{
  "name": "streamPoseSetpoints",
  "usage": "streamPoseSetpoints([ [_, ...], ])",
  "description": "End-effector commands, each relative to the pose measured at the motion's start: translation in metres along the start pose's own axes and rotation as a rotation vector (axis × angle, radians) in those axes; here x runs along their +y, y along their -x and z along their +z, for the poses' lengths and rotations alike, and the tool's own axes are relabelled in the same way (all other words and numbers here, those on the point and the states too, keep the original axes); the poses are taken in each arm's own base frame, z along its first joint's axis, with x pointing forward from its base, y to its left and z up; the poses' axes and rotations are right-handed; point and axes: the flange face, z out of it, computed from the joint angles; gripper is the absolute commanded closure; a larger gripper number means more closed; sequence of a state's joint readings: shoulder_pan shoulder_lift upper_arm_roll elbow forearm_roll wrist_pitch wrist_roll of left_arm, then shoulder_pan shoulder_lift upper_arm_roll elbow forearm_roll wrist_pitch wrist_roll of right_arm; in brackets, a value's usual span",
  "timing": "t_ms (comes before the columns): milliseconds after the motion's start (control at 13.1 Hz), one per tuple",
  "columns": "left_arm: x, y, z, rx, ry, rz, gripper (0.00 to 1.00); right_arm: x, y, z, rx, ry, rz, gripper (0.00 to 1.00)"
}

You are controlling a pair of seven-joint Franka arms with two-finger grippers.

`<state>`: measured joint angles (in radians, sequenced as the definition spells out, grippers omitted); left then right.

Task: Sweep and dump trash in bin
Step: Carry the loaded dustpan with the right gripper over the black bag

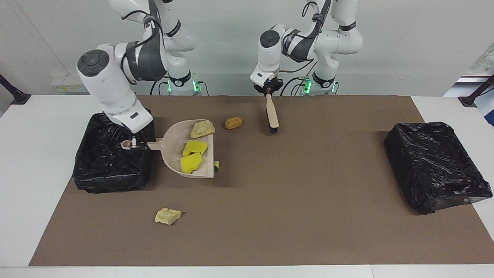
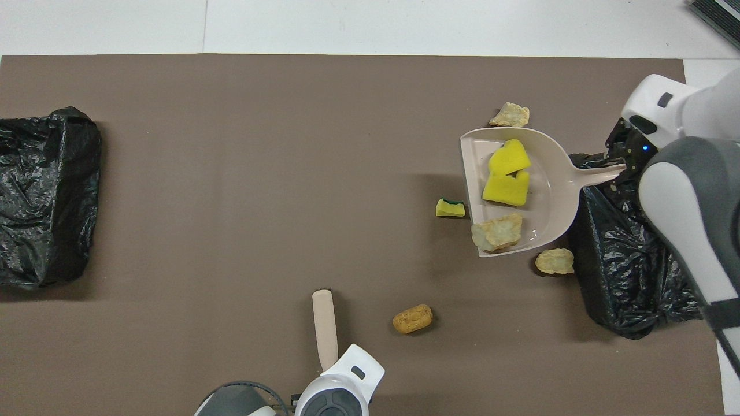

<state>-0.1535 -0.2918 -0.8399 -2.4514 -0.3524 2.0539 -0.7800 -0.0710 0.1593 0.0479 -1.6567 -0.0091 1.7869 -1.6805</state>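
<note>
My right gripper (image 1: 134, 145) is shut on the handle of the beige dustpan (image 1: 175, 143) (image 2: 552, 199), held up beside the black-lined bin (image 1: 110, 166) (image 2: 630, 271) at the right arm's end. In the pan lie two yellow sponge pieces (image 1: 192, 155) (image 2: 507, 176) and a pale crumbly chunk (image 1: 202, 129) (image 2: 496, 233). On the mat are a yellow-and-green sponge (image 2: 450, 208), a brown roll (image 1: 233, 123) (image 2: 412, 319), a pale chunk (image 1: 168, 216) (image 2: 509, 115) and another chunk (image 2: 555, 261) by the bin. My left gripper (image 1: 269, 91) is shut on the brush (image 1: 272, 115) (image 2: 325, 325), bristles down.
A second black-lined bin (image 1: 434, 166) (image 2: 46, 196) stands at the left arm's end of the brown mat (image 1: 308, 200). White table (image 1: 34, 193) borders the mat on all sides but the robots'.
</note>
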Motion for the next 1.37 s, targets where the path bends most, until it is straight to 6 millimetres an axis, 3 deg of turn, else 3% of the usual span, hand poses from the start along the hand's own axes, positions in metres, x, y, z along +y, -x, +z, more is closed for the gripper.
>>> streamPoseSetpoints([
  [0,-0.001,0.017,0.020,0.036,0.004,-0.016,1.00,-0.027,0.050,-0.015,-0.024,-0.026,-0.038,1.00],
  [229,-0.001,0.025,0.034,0.040,-0.011,0.006,1.00,-0.050,0.128,-0.020,-0.102,-0.007,-0.040,1.00],
  [457,-0.002,0.020,0.034,0.029,-0.008,0.014,0.98,-0.096,0.198,-0.010,-0.189,0.070,-0.011,1.00],
  [610,-0.001,0.005,0.024,0.021,0.015,-0.008,0.38,-0.107,0.217,-0.010,-0.278,0.074,-0.005,1.00],
  [686,0.000,-0.003,0.016,0.018,0.026,-0.002,0.14,-0.107,0.221,-0.012,-0.322,0.078,0.012,1.00],
  [762,0.001,-0.010,0.005,0.027,0.047,0.041,0.00,-0.108,0.222,-0.011,-0.363,0.065,0.058,1.00],
  [914,0.001,-0.025,-0.012,0.047,0.078,0.105,0.00,-0.105,0.213,-0.012,-0.468,0.029,0.146,1.00],
  [1067,0.000,-0.044,-0.036,0.065,0.127,0.084,0.00,-0.092,0.182,-0.015,-0.544,-0.025,0.171,1.00],
  [1295,-0.020,-0.099,-0.094,0.108,0.141,0.114,0.00,-0.082,0.138,-0.020,-0.687,-0.108,0.123,1.00],
])
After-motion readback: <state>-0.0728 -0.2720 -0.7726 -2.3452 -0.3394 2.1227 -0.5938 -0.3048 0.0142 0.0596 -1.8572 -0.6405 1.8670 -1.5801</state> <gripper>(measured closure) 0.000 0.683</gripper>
